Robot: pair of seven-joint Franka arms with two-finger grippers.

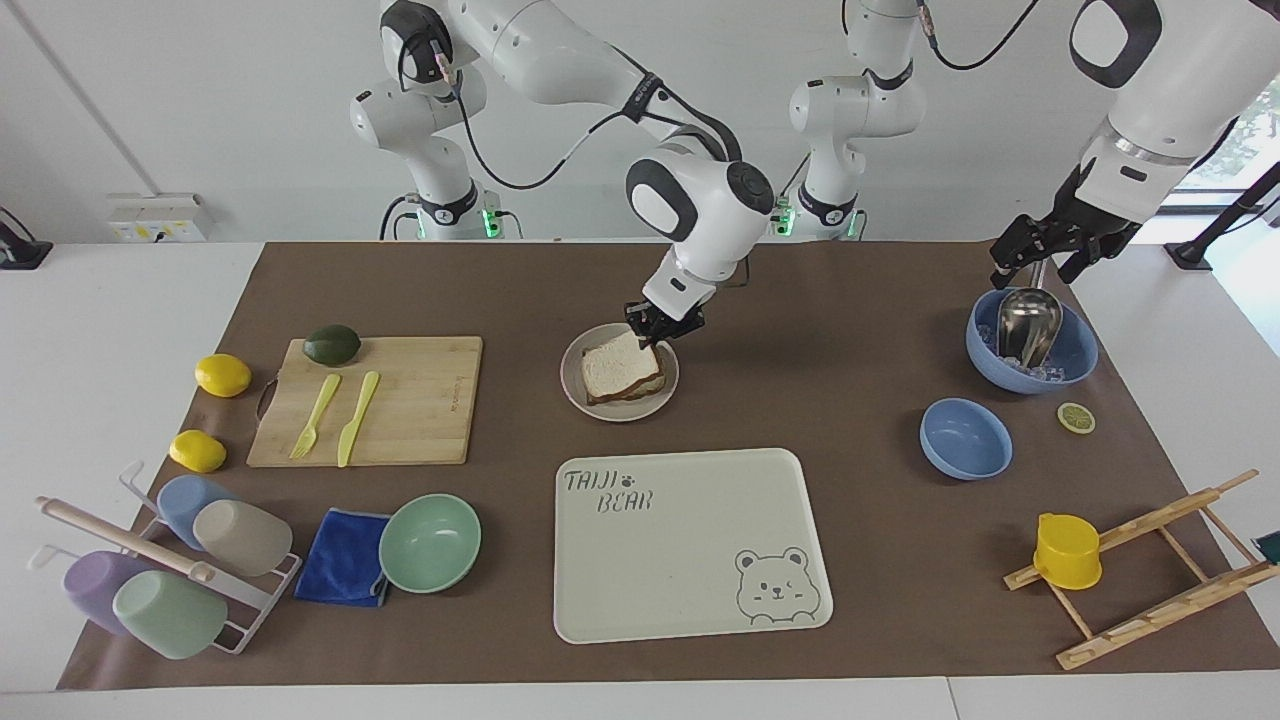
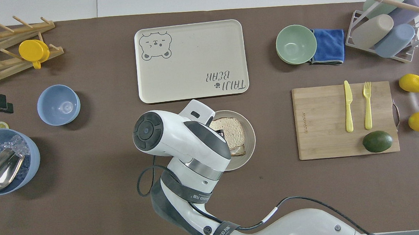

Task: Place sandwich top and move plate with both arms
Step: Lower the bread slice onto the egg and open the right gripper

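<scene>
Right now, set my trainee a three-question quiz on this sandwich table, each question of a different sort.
1. True or false: the right gripper is shut on the sandwich top, which lies on the stack on the round plate.
2. The left gripper hangs nearest: A) the cutting board B) the blue bowl of ice with the metal scoop C) the bear tray.
3. Fill in: the yellow fork and knife lie on the ____.

Key: 1 true; 2 B; 3 wooden cutting board.
</scene>
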